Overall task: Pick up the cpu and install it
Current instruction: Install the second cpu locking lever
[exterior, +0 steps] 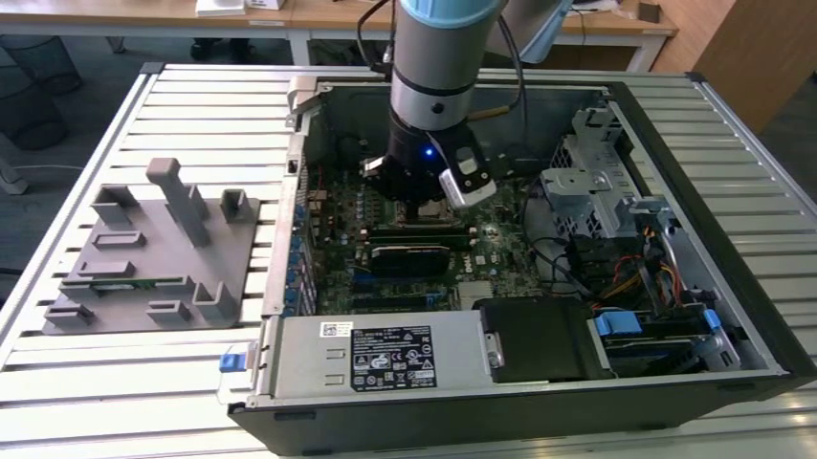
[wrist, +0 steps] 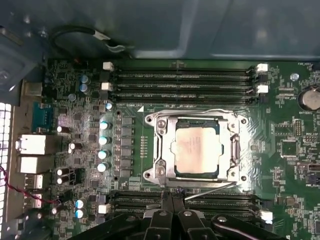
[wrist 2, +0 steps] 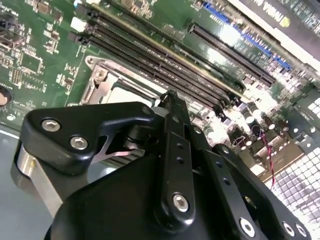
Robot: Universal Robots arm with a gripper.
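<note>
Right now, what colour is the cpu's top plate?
Silvery, slightly pale metal; the cpu shows best in the first wrist view.

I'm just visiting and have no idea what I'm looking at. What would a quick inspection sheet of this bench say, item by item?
Surface: slatted metal table carrying an open computer case.
Job's things: the cpu lies in the motherboard socket, silvery top up, metal frame around it.
Clutter: grey parts fixture at the exterior view's left, beside the case; a thin green stick lies in one of its slots.
Grippers: the gripper hangs inside the case just beside the socket, fingers together, holding nothing.
Cables: coloured wire bundle by the drive cage; a black cable runs along the arm.
Surroundings: desks behind the table, wire bins on the floor.
</note>
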